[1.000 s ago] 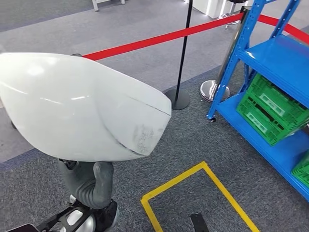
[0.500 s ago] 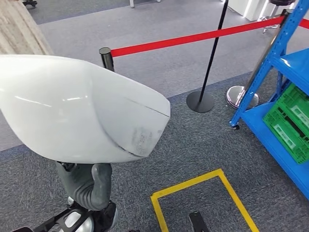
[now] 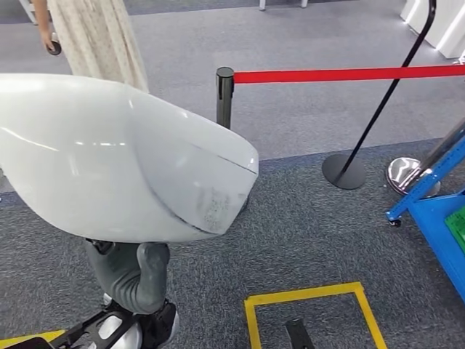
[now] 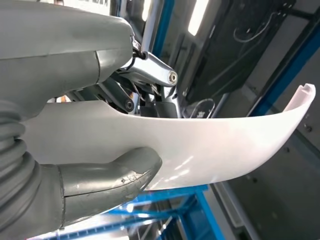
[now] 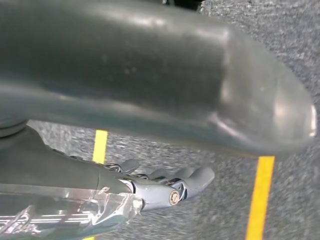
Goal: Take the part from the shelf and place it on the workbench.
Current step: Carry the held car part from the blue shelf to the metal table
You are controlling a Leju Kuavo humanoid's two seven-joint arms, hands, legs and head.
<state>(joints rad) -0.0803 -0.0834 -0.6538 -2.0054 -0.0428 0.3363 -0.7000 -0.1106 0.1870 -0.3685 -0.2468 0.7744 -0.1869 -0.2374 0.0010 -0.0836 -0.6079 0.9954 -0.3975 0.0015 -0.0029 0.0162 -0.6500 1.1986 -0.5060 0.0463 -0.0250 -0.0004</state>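
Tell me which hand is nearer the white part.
Left. The left hand grips the white part, thumb and fingers on opposite faces. The right hand hangs over the carpet, holding nothing.

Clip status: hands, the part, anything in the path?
Left hand grips the white part, carried above the carpet. Right hand holds nothing, fingers extended. Barrier post and a person ahead.

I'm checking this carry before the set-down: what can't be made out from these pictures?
- Left hand, head view: its fingers are hidden under the white part.
- White part: its left end is cut off by the edge of the head view.
- Blue shelf, head view: cut off at the right edge.
- Right hand, right wrist view: close and blurred, with the fingers lying straight.
- Workbench: cannot be placed from these views.
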